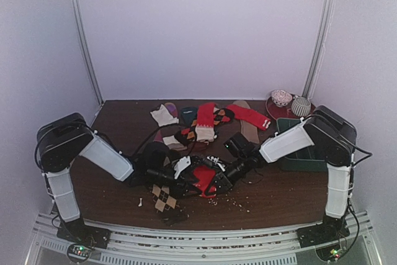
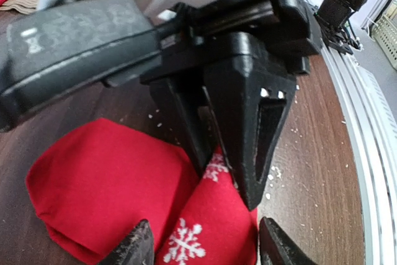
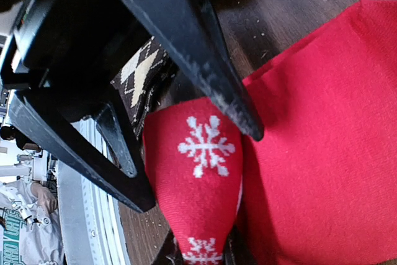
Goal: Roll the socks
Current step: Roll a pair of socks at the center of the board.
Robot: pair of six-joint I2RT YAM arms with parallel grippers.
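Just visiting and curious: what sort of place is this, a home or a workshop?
Probably a robotics test booth: plain white walls close in a brown table, a left arm and a right arm are bolted at its near edge, and loose socks lie heaped there.

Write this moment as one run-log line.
left gripper: open, around red snowflake sock | right gripper: shut on it | roll: unfinished

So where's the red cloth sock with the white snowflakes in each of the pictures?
Top external: the red cloth sock with white snowflakes lies low in the centre.
Left wrist: the sock fills the lower left and bottom middle.
Right wrist: the sock fills the centre and the whole right side.
Shared landmark: the dark brown wooden table under it, seen in all three.
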